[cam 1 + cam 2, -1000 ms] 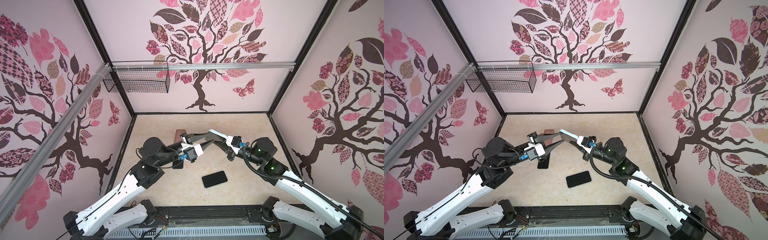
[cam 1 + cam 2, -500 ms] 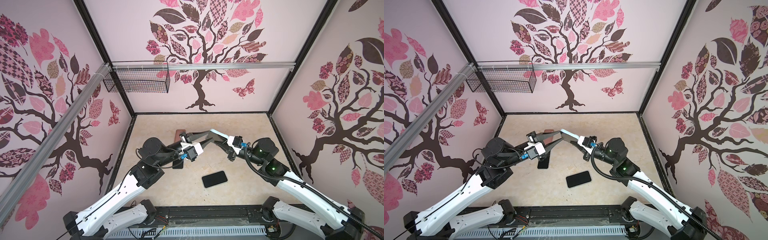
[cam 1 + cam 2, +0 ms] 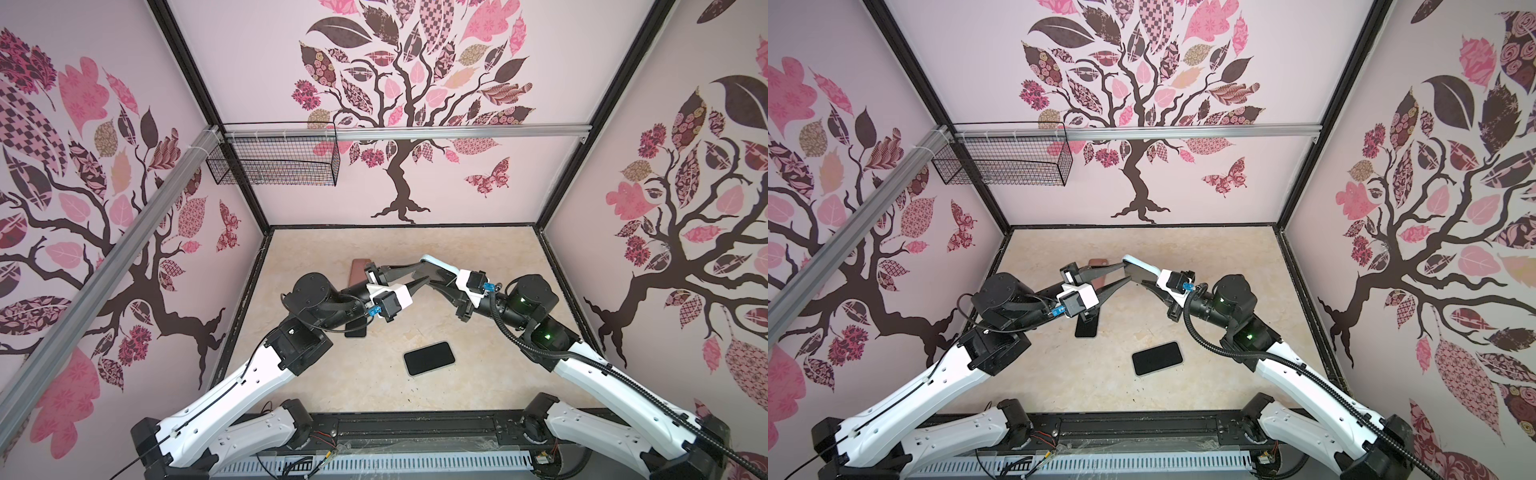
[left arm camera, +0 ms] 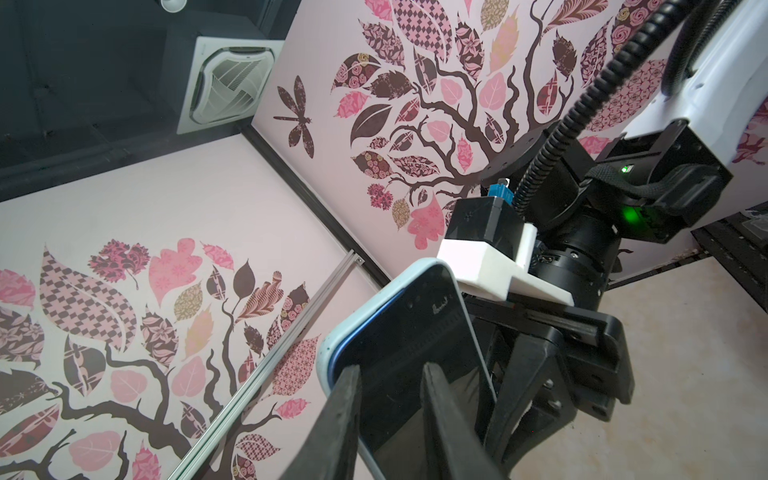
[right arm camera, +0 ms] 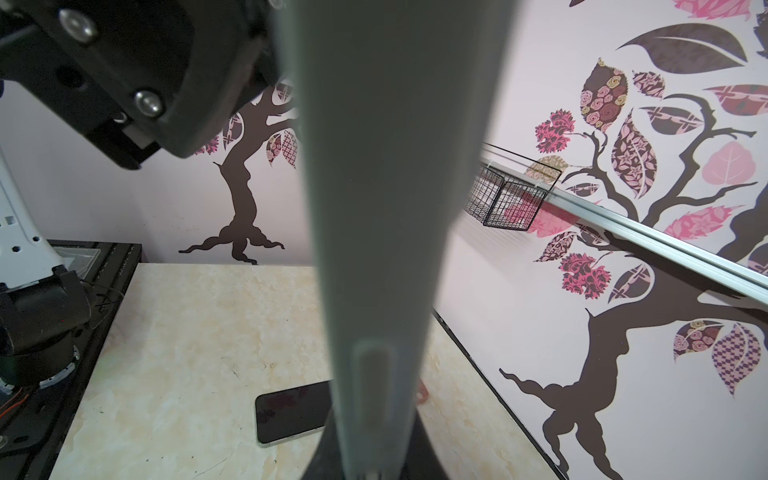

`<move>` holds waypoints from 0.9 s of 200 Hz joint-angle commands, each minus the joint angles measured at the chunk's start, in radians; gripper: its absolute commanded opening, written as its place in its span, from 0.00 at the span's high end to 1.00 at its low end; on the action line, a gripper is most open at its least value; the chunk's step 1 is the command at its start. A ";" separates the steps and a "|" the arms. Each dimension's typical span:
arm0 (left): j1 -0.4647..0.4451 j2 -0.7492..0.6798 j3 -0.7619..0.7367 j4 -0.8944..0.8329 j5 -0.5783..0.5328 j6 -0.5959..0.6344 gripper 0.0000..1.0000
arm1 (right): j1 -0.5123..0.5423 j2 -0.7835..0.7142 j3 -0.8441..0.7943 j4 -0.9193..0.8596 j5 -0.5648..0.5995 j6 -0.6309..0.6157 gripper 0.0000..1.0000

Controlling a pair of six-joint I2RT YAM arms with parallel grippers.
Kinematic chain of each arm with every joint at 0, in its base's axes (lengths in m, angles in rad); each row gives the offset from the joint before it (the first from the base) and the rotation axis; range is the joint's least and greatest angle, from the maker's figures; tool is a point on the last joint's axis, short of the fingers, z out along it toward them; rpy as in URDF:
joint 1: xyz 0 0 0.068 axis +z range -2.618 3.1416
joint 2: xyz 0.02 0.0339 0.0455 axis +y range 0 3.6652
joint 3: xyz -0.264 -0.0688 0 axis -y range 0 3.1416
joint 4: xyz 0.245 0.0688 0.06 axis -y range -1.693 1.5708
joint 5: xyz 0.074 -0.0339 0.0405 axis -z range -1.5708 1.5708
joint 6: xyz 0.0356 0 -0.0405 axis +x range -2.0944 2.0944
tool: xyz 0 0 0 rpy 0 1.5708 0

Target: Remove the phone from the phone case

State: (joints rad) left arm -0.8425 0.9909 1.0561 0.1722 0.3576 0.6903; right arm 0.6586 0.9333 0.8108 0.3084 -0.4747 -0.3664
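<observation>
A phone in a pale blue phone case hangs above the middle of the table in both top views. My right gripper is shut on the phone case at one end. The case's long edge fills the right wrist view. The phone's dark screen faces the left wrist camera. My left gripper is at the free end, jaws a little apart. One fingertip sits where the case rim meets the phone's blue edge. The other fingertip lies over the screen.
A bare black phone lies on the table toward the front. Another dark phone lies partly under the left arm. A brown case lies behind it. A wire basket hangs on the back wall at the left.
Almost nothing differs. The right gripper with the cased phone has stayed in place, and both grips look the same.
</observation>
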 commanded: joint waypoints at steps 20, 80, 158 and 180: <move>0.000 0.013 -0.003 -0.017 -0.066 0.007 0.71 | 0.017 -0.016 0.070 0.032 -0.048 -0.029 1.00; 0.000 -0.010 -0.015 0.073 -0.115 -0.013 0.69 | 0.017 -0.010 0.080 0.028 0.038 -0.013 1.00; -0.002 0.008 -0.001 0.067 -0.117 -0.021 0.69 | 0.019 -0.004 0.087 0.015 0.005 -0.023 1.00; -0.002 0.014 0.003 0.068 -0.121 -0.026 0.69 | 0.033 0.001 0.091 -0.006 0.000 -0.053 1.00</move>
State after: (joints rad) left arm -0.8452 0.9958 1.0561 0.2199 0.2535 0.6800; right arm 0.6697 0.9340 0.8314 0.2821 -0.4427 -0.3817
